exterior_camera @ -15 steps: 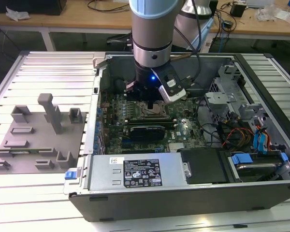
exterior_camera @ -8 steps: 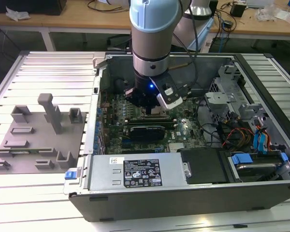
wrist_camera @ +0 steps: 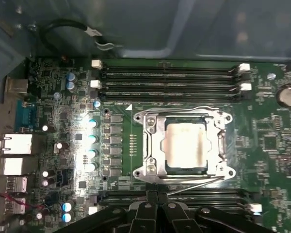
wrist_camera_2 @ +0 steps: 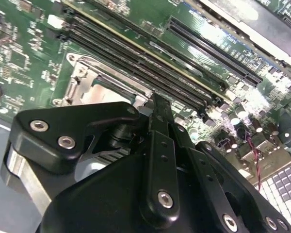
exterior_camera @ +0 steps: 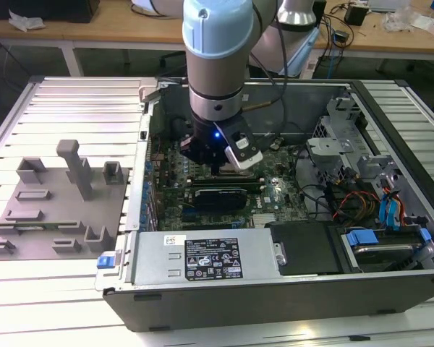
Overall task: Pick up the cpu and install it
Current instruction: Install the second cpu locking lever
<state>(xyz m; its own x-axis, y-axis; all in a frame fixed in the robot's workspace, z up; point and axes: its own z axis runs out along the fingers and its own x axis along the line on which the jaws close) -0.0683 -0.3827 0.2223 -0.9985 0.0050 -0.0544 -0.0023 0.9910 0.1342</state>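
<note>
Inside the open computer case (exterior_camera: 390, 289), the exterior view shows the gripper (exterior_camera: 215, 168) low over the motherboard (exterior_camera: 275, 191), well apart from the grey tray (exterior_camera: 40, 217). Seen from the first wrist view, the cpu (wrist_camera: 185, 143) sits in the metal-framed socket (wrist_camera: 150, 145), apart from the gripper. From the second wrist view, the fingers (wrist_camera_2: 160, 126) are pressed together on nothing.

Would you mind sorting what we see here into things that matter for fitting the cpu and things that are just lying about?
Belongs to the job:
- cpu, lying in the socket
- socket, its metal frame around the cpu
- gripper, low over the motherboard

Just lying about:
- grey tray with upright blocks, at the exterior view's left
- memory slots
- power supply
- drive cables
</note>
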